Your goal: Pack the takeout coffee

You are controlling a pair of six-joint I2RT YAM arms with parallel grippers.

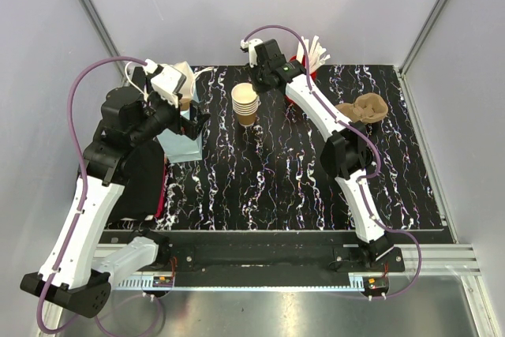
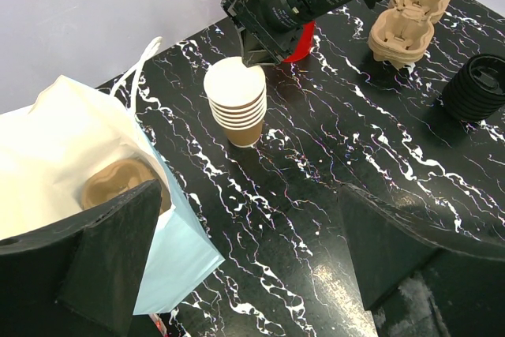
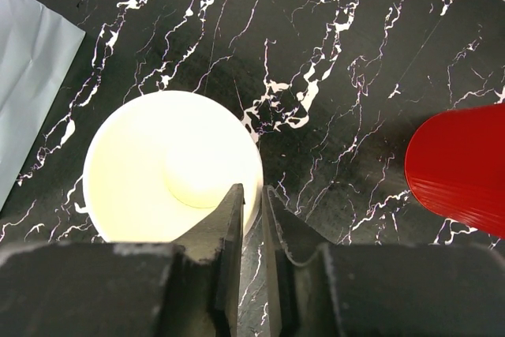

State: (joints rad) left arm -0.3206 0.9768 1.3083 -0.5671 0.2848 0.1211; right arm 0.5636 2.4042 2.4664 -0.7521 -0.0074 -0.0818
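Note:
A stack of brown paper cups point(image 1: 245, 105) with white insides stands at the back middle of the black marble table point(image 1: 300, 187). My right gripper point(image 3: 252, 191) straddles the right rim of the top cup point(image 3: 170, 167), one finger inside and one outside. A thin gap shows between the jaws, and I cannot tell whether they pinch the wall. In the left wrist view the same gripper point(image 2: 254, 59) comes down onto the stack point(image 2: 237, 100). My left gripper point(image 2: 252, 266) stands wide open by the white paper bag point(image 2: 118, 219), holding nothing. A takeout coffee standing by itself is out of view.
A brown pulp cup carrier point(image 2: 118, 183) lies inside the bag. Another carrier point(image 1: 363, 108) lies at the back right beside a stack of black lids point(image 2: 481, 88). A red cup point(image 1: 301, 61) of white sticks stands just right of the right gripper.

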